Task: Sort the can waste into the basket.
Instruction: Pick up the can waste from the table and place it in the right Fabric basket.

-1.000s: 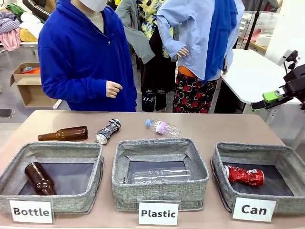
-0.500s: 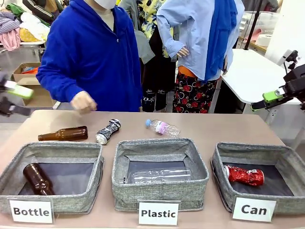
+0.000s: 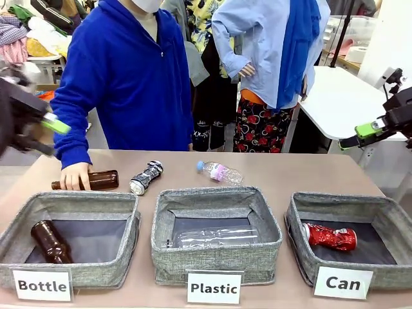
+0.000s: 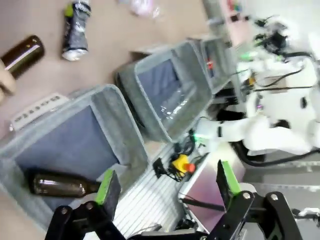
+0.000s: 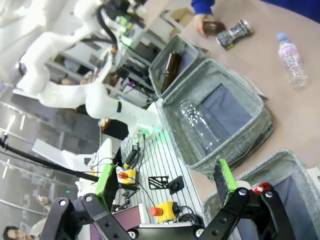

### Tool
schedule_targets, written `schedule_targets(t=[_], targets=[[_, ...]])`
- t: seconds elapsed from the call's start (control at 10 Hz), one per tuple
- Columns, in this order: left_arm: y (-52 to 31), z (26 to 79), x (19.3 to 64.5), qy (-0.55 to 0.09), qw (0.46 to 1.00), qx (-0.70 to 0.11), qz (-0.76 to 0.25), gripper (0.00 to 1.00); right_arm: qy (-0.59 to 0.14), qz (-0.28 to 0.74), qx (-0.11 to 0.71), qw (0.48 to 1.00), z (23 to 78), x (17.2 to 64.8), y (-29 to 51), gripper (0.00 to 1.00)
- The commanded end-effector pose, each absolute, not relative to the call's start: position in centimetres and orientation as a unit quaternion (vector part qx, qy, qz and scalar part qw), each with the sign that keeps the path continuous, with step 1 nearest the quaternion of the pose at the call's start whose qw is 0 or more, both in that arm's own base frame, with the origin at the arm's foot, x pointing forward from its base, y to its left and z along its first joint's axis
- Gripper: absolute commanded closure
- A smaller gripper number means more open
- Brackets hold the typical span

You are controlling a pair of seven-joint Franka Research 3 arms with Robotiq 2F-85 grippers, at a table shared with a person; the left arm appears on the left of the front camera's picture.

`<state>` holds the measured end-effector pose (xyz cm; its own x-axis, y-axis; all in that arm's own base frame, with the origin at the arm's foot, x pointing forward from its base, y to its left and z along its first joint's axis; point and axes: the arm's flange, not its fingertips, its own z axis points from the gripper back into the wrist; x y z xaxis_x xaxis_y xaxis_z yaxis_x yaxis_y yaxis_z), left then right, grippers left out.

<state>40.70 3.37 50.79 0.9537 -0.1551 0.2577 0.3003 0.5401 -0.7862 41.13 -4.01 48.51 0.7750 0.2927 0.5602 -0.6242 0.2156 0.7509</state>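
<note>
Beside the patterned can [image 3: 146,177], a hand [image 3: 75,176] touches a brown bottle [image 3: 96,180] — left tool [image 4: 167,180] and right tool [image 5: 165,177] agape.

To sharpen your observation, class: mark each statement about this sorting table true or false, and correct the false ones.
1. The red can lies inside the basket labelled "Can". True.
2. The black-and-silver can lies in the "Plastic" bin. False: it lies on the table, next to the brown bottle.
3. The person's hand rests on that brown bottle. True.
4. The left gripper grips a can. False: its jaws stand open with nothing between them.
</note>
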Motion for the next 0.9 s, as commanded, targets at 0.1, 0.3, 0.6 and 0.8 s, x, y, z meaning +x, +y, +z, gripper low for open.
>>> schedule_targets(t=[0.1, 0.3, 0.6, 0.8], targets=[[15.6, 52.8, 32.6, -0.185, 0.802, -0.563, -0.069, 0.00, -0.149, 0.312, 0.546, 0.763, 48.7, 41.0, -4.4, 0.00], [20.7, 50.1, 29.2, -0.237, 0.754, -0.612, -0.020, 0.00, -0.149, 0.312, 0.546, 0.763, 48.7, 41.0, -4.4, 0.00], [21.2, 49.6, 29.0, -0.241, 0.748, -0.618, -0.010, 0.00, -0.149, 0.312, 0.546, 0.763, 48.7, 41.0, -4.4, 0.00], [19.2, 50.0, 32.2, -0.183, 0.786, -0.591, -0.019, 0.00, -0.149, 0.312, 0.546, 0.763, 48.7, 41.0, -4.4, 0.00]])
